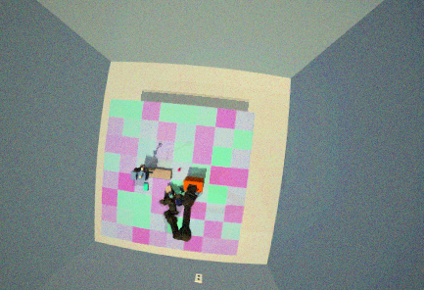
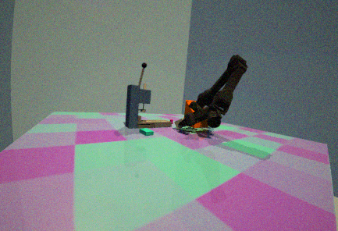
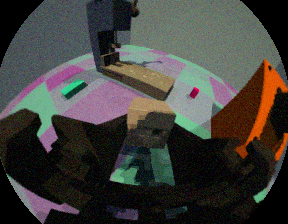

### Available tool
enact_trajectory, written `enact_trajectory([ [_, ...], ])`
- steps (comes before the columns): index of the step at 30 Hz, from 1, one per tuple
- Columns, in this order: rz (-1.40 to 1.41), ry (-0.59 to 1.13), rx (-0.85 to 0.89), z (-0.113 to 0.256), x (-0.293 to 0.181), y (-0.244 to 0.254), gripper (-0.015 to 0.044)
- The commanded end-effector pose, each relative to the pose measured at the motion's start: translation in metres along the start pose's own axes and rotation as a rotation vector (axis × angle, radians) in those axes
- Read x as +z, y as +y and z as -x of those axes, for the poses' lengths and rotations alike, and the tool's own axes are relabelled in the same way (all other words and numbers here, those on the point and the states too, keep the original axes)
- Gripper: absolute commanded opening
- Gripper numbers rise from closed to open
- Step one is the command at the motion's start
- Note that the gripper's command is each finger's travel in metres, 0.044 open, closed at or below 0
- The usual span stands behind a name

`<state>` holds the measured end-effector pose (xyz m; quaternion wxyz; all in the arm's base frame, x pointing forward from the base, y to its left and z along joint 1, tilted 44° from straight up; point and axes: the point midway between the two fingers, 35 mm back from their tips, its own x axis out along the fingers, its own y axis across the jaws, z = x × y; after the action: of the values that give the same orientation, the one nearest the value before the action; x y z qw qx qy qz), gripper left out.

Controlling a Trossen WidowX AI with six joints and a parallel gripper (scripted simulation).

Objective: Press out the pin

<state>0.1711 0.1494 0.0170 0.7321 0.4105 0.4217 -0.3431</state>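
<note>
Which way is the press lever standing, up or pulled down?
Up: in the exterior view, the lever rises above the press frame, its ball knob topmost.

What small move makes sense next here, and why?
Probably carry the block level toward the press: the gripper is shut on it, it is still off the wooden bed, and the lever stands up.
</note>
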Motion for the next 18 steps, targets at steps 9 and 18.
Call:
enact_trajectory([
  [9, -0.002, -0.016, -0.002, -0.0002, 0.0021, -0.0004, 0.0000],
  [18, -0.002, -0.016, -0.002, -0.0002, 0.0021, -0.0004, 0.0210],
])
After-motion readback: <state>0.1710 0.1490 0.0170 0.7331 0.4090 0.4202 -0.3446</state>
